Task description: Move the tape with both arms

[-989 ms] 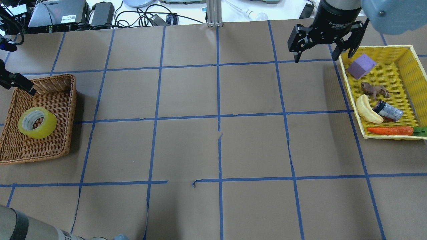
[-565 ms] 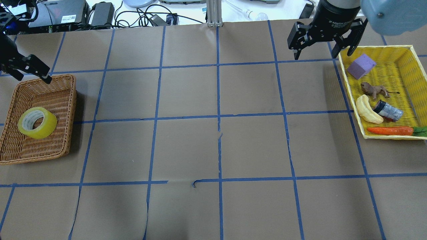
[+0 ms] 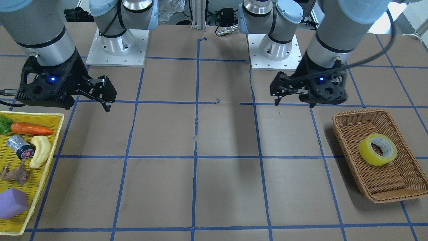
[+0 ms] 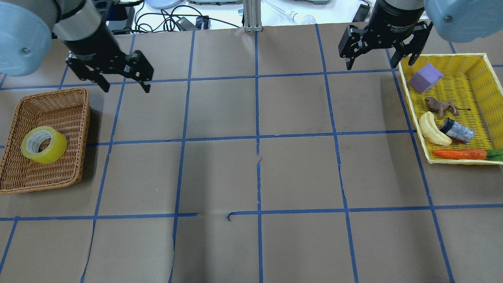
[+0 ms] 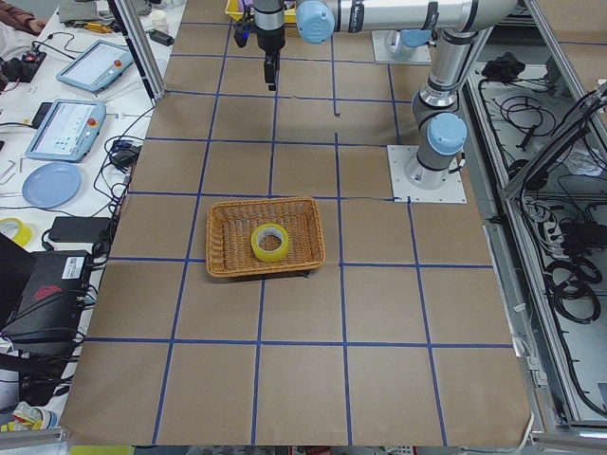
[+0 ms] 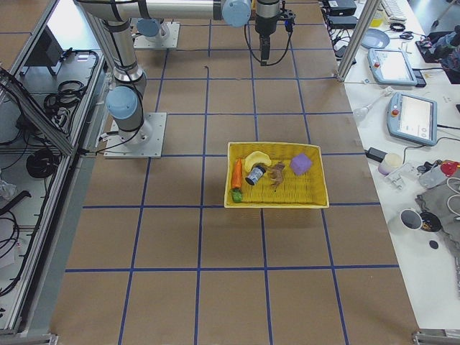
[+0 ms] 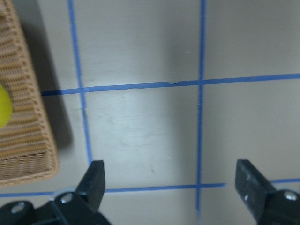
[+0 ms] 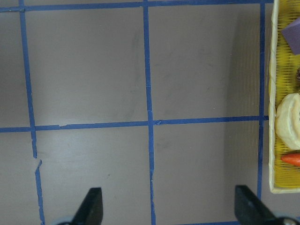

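Observation:
The tape (image 4: 43, 144), a yellow-green roll with a white core, lies on its side in the wicker basket (image 4: 84, 118) at the table's left end. It also shows in the front view (image 3: 378, 149) and the left side view (image 5: 269, 242). My left gripper (image 4: 126, 88) hangs open and empty over bare table, beyond and to the right of the basket's far corner. Its wrist view shows the spread fingers (image 7: 96, 173), the basket's corner and a sliver of the tape (image 7: 3, 105). My right gripper (image 4: 380, 65) is open and empty, just left of the yellow tray's far corner.
The yellow tray (image 4: 410, 102) at the right end holds a purple block (image 4: 425, 78), a brown animal toy (image 4: 440, 105), a pale banana toy (image 4: 433, 129), a dark can (image 4: 457, 131) and a carrot (image 4: 459, 154). Blue tape lines grid the brown table.
My left gripper has swung from the basket's far left edge to the right, and now hangs past the basket's far right corner. The right gripper has barely moved. The tape has not moved.

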`<state>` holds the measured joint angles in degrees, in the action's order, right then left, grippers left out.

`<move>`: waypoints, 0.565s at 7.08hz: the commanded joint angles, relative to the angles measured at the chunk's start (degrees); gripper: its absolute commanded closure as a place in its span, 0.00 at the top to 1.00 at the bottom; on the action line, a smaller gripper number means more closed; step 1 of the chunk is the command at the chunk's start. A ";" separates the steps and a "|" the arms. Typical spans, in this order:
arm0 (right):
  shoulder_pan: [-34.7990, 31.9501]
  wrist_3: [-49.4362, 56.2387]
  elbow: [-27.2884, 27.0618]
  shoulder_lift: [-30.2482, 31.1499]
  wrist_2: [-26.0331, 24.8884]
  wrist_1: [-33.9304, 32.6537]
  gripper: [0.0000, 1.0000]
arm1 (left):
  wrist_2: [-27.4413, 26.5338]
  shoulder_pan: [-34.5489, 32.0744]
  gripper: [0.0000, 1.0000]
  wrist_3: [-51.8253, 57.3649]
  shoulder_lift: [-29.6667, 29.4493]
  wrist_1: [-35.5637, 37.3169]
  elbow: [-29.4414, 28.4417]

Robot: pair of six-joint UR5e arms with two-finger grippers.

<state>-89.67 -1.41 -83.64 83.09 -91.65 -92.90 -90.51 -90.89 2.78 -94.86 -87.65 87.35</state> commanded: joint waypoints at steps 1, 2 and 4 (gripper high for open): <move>0.03 0.00 -0.04 -0.04 -0.02 0.00 1.00 | -0.36 -3.69 1.00 -2.88 0.28 1.87 0.10; -0.06 0.00 -0.12 -0.04 -0.11 0.00 1.00 | 0.16 -2.81 1.00 -1.82 1.07 1.79 0.71; -0.06 0.00 -0.12 -0.04 -0.11 0.00 1.00 | -0.62 -1.32 1.00 -1.12 1.16 1.35 0.63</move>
<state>-89.72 -1.41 -83.74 83.06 -91.71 -92.90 -90.58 -93.19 1.05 -93.90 -85.98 87.93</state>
